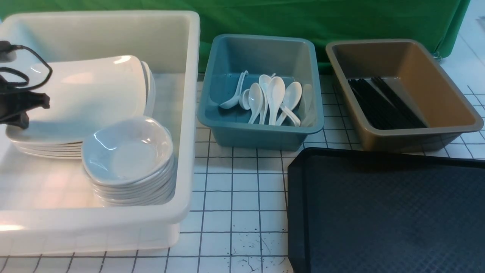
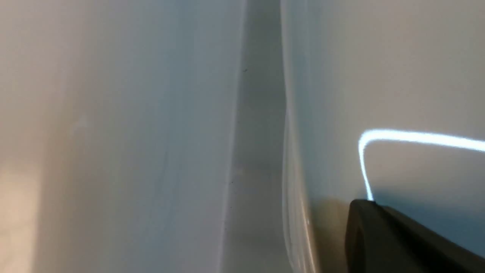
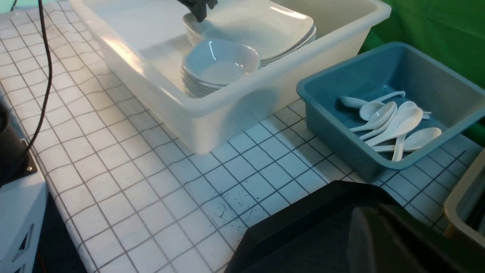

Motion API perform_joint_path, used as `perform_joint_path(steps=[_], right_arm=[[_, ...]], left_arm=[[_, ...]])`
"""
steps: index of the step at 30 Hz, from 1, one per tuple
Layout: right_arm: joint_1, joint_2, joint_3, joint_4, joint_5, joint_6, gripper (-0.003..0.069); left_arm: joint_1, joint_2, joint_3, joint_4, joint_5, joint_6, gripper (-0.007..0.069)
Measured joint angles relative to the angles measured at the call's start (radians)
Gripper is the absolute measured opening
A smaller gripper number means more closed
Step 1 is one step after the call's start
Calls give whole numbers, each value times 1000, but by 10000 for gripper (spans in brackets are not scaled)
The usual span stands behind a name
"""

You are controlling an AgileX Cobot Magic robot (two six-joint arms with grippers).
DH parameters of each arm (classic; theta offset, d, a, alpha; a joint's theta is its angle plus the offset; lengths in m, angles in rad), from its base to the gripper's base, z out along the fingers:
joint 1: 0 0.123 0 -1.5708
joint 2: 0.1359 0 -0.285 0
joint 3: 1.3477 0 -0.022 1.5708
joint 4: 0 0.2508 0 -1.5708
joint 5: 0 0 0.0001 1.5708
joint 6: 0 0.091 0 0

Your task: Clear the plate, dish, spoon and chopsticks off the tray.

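The white tub (image 1: 182, 113), the largest thing on the bench (image 1: 235, 197), serves as landmark. Inside it the top plate (image 1: 91, 94) lies tilted on a stack of like plates, and a stack of small dishes (image 1: 129, 151) sits in front of that stack, nearer the robot.

To the tub's right and nearer the robot lies the tray (image 1: 386, 216); the part in view is bare. Right of the tub stands the blue tub (image 1: 261, 129) with the spoons (image 1: 271, 96), and further right the brown tub (image 1: 401, 132) with the chopsticks (image 1: 382, 102).

The left pincer (image 1: 21, 108) sits at the top plate's left edge, inside the tub; its jaws are clenched, and the left wrist view shows a dark fingertip (image 2: 398, 239) against white glaze. Whether it pinches the rim cannot be told.

The step in hand seems to be settling this plate. Done well, the plate should lie flat on its stack before the pincer leaves it, and the arm should rise straight up, clear of the tub wall.

The right pincer is not clearly seen; it is clenched, apparently on nothing.
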Motion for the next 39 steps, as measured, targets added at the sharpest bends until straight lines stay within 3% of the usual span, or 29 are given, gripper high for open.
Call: perform_joint_path(steps=[6, 11, 13, 16, 19, 20, 24, 31, 36, 39], right_arm=[[0, 14, -53, 4, 1, 19, 4], [0, 81, -144, 4, 3, -1, 4], [0, 138, -176, 3, 1, -42, 4], [0, 206, -167, -5, -14, -57, 4], [0, 232, -125, -7, -102, -55, 4], [0, 235, -68, -17, -288, -54, 4], [0, 191, 57, -69, -564, -8, 4], [0, 155, 227, -89, -720, 39, 9], [0, 155, 234, 49, -764, -185, 9], [0, 155, 236, 298, -735, -418, 9]], left_arm=[[7, -76, -91, 87, 21, -68, -3], [10, -186, -132, -119, 40, 9, -3], [-12, -248, -134, -279, 110, 130, -3], [-54, -289, -134, -371, 225, 199, -3], [-78, -311, -134, -393, 287, 216, -3], [-88, -327, -134, -402, 314, 220, -3], [-90, -355, -134, -437, 328, 222, -3], [-91, -360, -134, -456, 350, 222, -3], [-91, -360, -134, -459, 364, 222, -3], [-91, -360, -134, -459, 364, 222, -3]])
